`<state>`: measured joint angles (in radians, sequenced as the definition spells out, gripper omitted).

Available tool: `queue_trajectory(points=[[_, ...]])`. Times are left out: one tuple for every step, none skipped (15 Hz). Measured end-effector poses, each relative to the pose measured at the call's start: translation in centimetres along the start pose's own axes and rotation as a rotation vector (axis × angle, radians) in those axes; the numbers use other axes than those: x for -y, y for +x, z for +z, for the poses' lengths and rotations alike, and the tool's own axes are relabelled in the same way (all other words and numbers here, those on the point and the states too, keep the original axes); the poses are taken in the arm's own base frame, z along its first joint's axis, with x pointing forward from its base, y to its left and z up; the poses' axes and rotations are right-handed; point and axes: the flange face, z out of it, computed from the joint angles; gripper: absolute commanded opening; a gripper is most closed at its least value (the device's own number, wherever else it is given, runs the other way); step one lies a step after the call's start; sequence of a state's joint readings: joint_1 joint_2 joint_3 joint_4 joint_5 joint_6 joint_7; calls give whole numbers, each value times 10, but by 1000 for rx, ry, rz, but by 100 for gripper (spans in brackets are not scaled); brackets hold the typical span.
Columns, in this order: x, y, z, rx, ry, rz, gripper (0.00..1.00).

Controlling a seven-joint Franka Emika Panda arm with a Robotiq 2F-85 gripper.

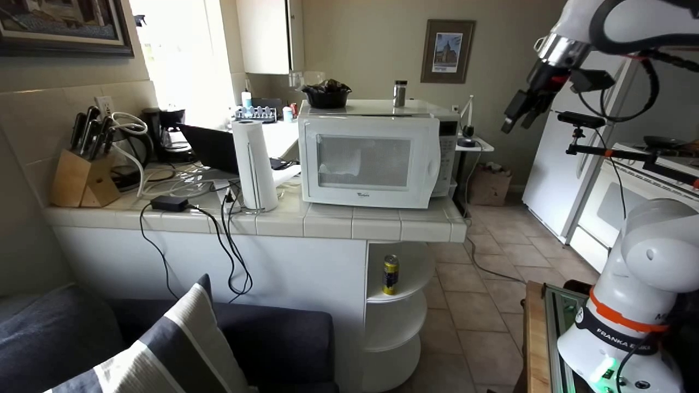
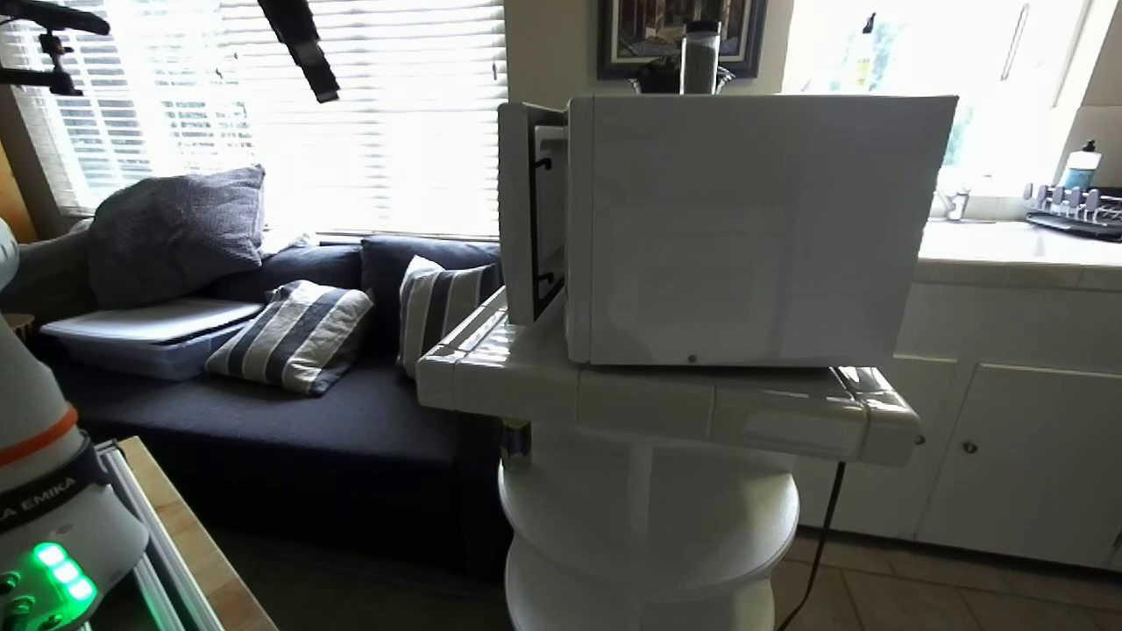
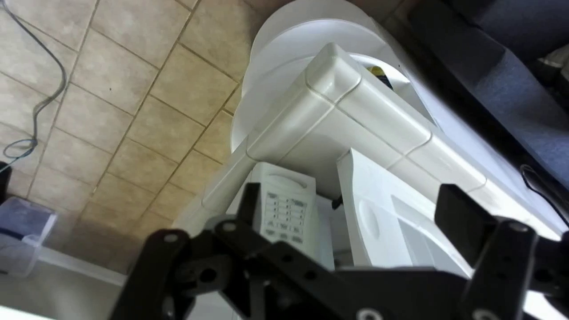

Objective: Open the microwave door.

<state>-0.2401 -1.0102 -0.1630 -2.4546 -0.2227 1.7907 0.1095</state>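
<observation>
The white microwave [image 1: 448, 158] stands on the tiled counter. Its door [image 1: 365, 162], with a white frame and dark window, is ajar. In an exterior view the door [image 2: 519, 219] stands out from the microwave body [image 2: 754, 228] with a narrow gap. In the wrist view the door's free edge [image 3: 378, 222] is apart from the control strip [image 3: 284, 209], and a black latch hook [image 3: 336, 202] shows between them. My gripper [image 1: 517, 123] is in the air, right of and above the microwave, touching nothing. In the wrist view the gripper [image 3: 351, 193] is open and empty, its fingers wide apart.
A black bowl [image 1: 326, 95] and a jar [image 1: 400, 94] stand on top of the microwave. A paper towel roll [image 1: 255, 166], laptop [image 1: 210, 147] and cables are left of it. A yellow can [image 1: 390, 274] is on the shelf below. The tiled counter edge [image 1: 349, 226] runs in front.
</observation>
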Motion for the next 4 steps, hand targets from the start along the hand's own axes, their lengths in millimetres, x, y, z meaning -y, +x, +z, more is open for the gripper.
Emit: queue_trajectory(points=[[-4, -4, -18, -29, 4, 4, 100], [-5, -7, -21, -38, 6, 5, 100], [-4, -7, -16, -30, 5, 3, 100], [-3, -5, -11, -17, 4, 1, 100]])
